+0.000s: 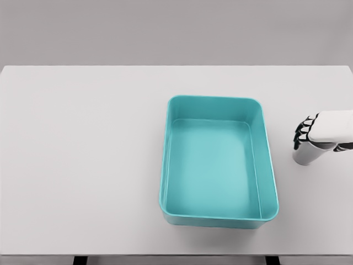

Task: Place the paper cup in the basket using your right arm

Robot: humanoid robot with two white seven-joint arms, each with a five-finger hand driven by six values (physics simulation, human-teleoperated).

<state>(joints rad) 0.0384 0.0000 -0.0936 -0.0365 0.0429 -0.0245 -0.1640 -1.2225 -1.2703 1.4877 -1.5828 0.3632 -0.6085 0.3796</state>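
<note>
Cup (305, 155) is standing on the table (83, 165), near the right edge and a little apart from the right wall of the basket (219, 161). Only its lower part is showing, white and narrowing downward, because the right hand (312, 134) is covering the top. The fingers (302, 128) are curling around the upper part of the cup, so the hand is grasping it, but how firmly I cannot tell from this view. The base is looking as if it is on the table or just above it; the picture is not making this clear. The left arm is not showing anywhere.

Several things could be going wrong from here, in my judgement. A paper cup is light and soft (it is bending easily under pressure), so too strong a squeeze could be crushing the wall, and too weak a squeeze could be letting it slip out during the lift. The grasp is sitting high on the cup, so the bottom could be swinging when the arm is moving left. The basket wall is standing between the cup and the inside, so a low lift could be knocking the base against the rim and pushing the basket or tipping the cup. Releasing from too high could be making the cup bounce or fall on its side
</note>
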